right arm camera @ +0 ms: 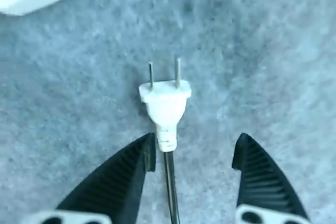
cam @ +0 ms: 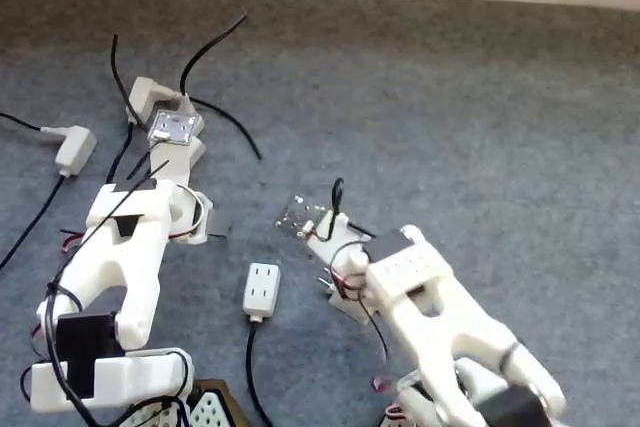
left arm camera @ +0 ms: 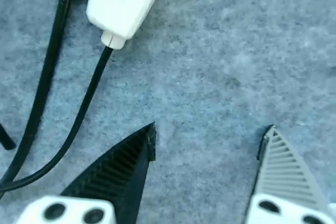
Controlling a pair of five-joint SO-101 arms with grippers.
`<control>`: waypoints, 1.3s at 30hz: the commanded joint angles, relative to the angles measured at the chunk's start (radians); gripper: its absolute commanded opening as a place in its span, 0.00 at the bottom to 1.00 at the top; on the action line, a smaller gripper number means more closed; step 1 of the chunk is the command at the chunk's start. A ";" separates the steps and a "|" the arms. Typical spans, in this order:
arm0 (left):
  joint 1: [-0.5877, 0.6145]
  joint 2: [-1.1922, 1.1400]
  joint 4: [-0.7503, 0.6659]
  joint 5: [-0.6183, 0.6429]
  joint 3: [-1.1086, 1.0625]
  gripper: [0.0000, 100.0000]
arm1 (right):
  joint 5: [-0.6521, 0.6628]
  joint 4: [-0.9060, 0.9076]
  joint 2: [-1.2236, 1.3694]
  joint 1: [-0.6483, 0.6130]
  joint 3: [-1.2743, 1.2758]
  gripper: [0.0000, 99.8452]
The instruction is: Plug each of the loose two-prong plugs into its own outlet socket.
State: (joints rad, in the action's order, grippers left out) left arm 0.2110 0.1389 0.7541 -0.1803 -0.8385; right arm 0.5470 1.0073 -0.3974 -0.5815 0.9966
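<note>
White plastic plug (right arm camera: 164, 103), two thin metal prongs (right arm camera: 177, 73) | fuzzy grey carpet (right arm camera: 273, 35)

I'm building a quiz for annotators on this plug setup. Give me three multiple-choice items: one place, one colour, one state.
1. The outlet socket lies:
A. between the left arm and the right arm
B. on an arm
C. at the far right edge

2. The cord of the two-prong plug is:
A. red
B. black
C. white

3. The jaws of the right gripper are:
A. shut on the plug
B. shut on nothing
C. open, cord between them

1 A: the high view shows it between them.
2 B: it runs black from the white plug.
3 C: a wide gap shows between them.
</note>
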 commanded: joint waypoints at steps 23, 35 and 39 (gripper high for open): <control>0.012 0.042 0.000 0.003 0.062 0.32 | -0.029 0.104 0.113 0.068 -0.232 0.01; 0.028 0.455 0.247 -0.091 0.262 0.40 | -0.215 0.068 -0.197 -0.117 -0.377 0.01; 0.016 0.596 0.334 -0.160 0.200 0.40 | -0.215 0.079 -0.193 -0.148 -0.375 0.01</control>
State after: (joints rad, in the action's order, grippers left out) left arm 0.2401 0.6329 1.0349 -0.2954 -0.6252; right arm 0.3414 1.0871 -0.5539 -0.6981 0.6713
